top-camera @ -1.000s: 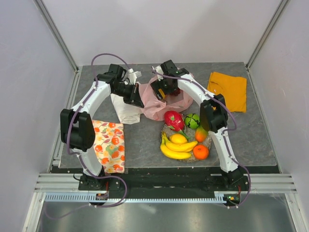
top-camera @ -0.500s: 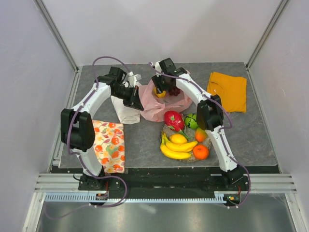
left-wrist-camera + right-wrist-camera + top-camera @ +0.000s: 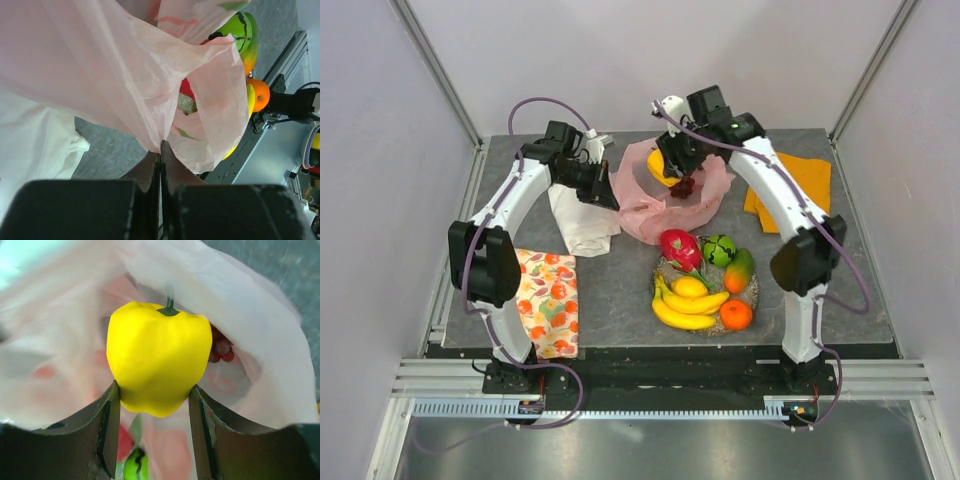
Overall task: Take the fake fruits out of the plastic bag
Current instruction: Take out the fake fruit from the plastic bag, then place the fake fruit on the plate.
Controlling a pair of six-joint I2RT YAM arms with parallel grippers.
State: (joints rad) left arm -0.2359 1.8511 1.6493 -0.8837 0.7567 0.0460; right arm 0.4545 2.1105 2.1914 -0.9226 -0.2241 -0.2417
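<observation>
Right wrist view: I see the right fingers (image 3: 107, 415) pinching the yellow fruit (image 3: 159, 357) above the plastic bag (image 3: 260, 340), far centre on the counter (image 3: 860, 280). The left fingers (image 3: 147, 167) are pressed together on the bag's edge.

What we see lying on our gray desk

On the desk (image 3: 620, 295), a cloth with fruit pictures (image 3: 546, 303) lies at the front left. A crumpled white cloth (image 3: 582, 225) lies behind it, and an orange cloth (image 3: 817, 180) at the back right. A shiny round dish (image 3: 753, 293) sits near the front. The pink plastic bag (image 3: 660, 215) rests just behind the dish.
</observation>
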